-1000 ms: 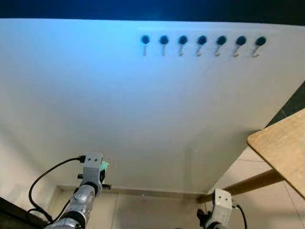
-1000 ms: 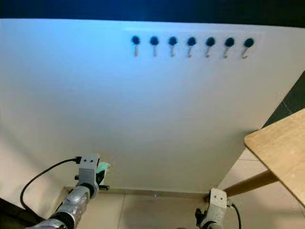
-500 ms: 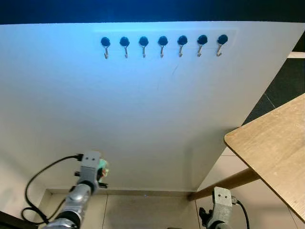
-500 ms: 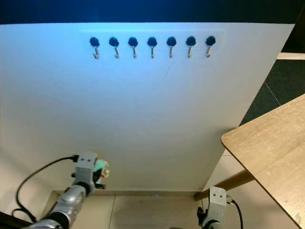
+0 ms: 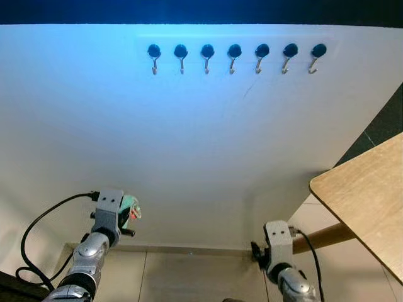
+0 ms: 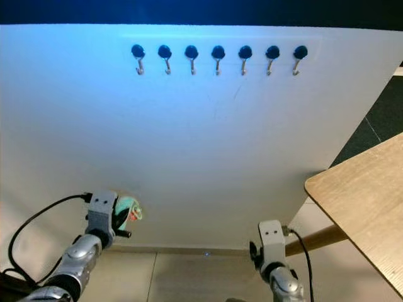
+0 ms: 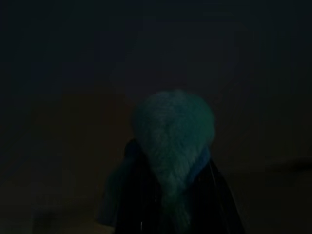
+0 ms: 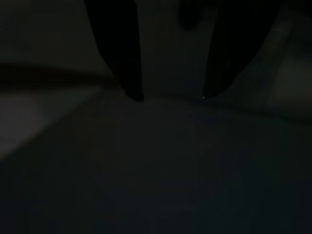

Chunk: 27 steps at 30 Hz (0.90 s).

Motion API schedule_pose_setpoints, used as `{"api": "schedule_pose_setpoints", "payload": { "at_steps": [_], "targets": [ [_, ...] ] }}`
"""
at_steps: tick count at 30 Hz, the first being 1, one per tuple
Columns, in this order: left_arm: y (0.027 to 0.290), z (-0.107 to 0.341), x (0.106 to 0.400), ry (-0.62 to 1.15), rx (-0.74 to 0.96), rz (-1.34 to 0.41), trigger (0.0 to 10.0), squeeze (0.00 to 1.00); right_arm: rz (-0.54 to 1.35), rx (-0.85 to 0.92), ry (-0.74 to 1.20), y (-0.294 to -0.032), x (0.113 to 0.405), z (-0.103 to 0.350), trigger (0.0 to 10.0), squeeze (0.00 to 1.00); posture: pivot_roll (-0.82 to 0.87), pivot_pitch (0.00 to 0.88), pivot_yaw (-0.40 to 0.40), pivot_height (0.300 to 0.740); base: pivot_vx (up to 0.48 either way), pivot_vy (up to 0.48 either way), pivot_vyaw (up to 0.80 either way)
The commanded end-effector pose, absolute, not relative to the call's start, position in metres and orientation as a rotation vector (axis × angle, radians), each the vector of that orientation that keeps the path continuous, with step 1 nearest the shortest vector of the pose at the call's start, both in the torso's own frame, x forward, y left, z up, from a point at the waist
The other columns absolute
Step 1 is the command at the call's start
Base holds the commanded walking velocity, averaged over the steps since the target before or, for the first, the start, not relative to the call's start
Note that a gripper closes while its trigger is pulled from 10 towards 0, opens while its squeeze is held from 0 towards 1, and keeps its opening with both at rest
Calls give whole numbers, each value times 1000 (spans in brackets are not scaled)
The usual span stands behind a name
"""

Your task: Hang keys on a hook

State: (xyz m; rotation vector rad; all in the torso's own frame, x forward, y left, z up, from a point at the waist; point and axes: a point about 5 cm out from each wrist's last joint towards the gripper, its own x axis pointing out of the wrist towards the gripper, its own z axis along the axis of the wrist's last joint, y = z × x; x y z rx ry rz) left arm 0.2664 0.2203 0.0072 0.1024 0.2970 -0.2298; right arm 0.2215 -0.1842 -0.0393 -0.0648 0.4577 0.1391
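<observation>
My left gripper (image 5: 129,211) hangs low in front of the white wall (image 5: 201,145), just above its bottom edge, clamped on the keys (image 7: 173,141). What shows of them is a fluffy green pom-pom between my dark fingers in the left wrist view; I cannot make out any ring or metal keys. My right gripper (image 8: 170,95) idles low near the wall's bottom edge, its two fingers standing apart and holding nothing. The row of hooks (image 5: 234,56) runs along the wall's top edge, well above my left gripper.

My worry is the grip: I judge I hold soft fluff, so the bundle could slide or swing as I lift. If the ring hangs hidden below, I could miss the small hook and drop everything. The wooden table (image 5: 371,201) by the wall's right edge could catch my right arm.
</observation>
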Motion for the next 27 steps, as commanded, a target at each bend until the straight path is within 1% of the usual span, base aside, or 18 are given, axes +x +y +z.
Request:
{"api": "schedule_pose_setpoints", "payload": {
  "at_steps": [1,3,6,8,10,12,13,16,19,20,23,24,25,27],
  "targets": [
    [223,18,268,220,112,-286,10000,0,176,-40,395,-178,227,-32,10000,0,32,53,18,740,0,0,0],
    [210,36,270,121,107,-456,10000,0,241,-21,283,-171,238,-12,10000,0,34,57,12,740,0,0,0],
    [198,51,269,65,108,-633,10000,0,307,-28,169,-162,247,10,10000,0,32,62,11,740,0,0,0],
    [193,60,266,38,124,-716,10000,0,338,-40,114,-157,251,22,10000,0,26,65,14,740,0,0,0],
    [193,60,266,38,124,-716,10000,0,338,-40,114,-157,251,22,10000,0,26,65,14,740,0,0,0],
    [183,75,263,-19,130,-817,10000,0,375,-48,37,-149,255,38,10000,0,16,67,17,740,0,0,0],
    [183,75,263,-19,130,-817,10000,0,375,-48,37,-149,255,38,10000,0,16,67,17,740,0,0,0],
    [171,102,258,-101,93,-946,10000,0,419,-9,-64,-140,256,62,10000,0,14,68,16,740,0,0,0],
    [170,112,256,-117,69,-992,10000,0,437,5,-98,-138,254,70,10000,0,10,67,13,740,0,0,0],
    [169,124,254,-137,47,-1034,10000,0,453,11,-130,-136,251,77,10000,0,9,66,9,740,0,0,0],
    [168,171,259,-289,14,-1039,10000,0,463,8,-148,-141,242,82,10000,0,12,64,3,740,0,0,0],
    [167,183,261,-327,12,-1033,10000,0,459,6,-150,-143,240,82,10000,0,16,63,-1,740,0,0,0],
    [167,183,261,-327,12,-1033,10000,0,459,6,-150,-143,240,82,10000,0,16,63,-1,740,0,0,0],
    [166,208,266,-409,17,-1030,10000,0,449,17,-174,-145,238,88,10000,0,17,60,-3,740,0,0,0]
  ]
}}
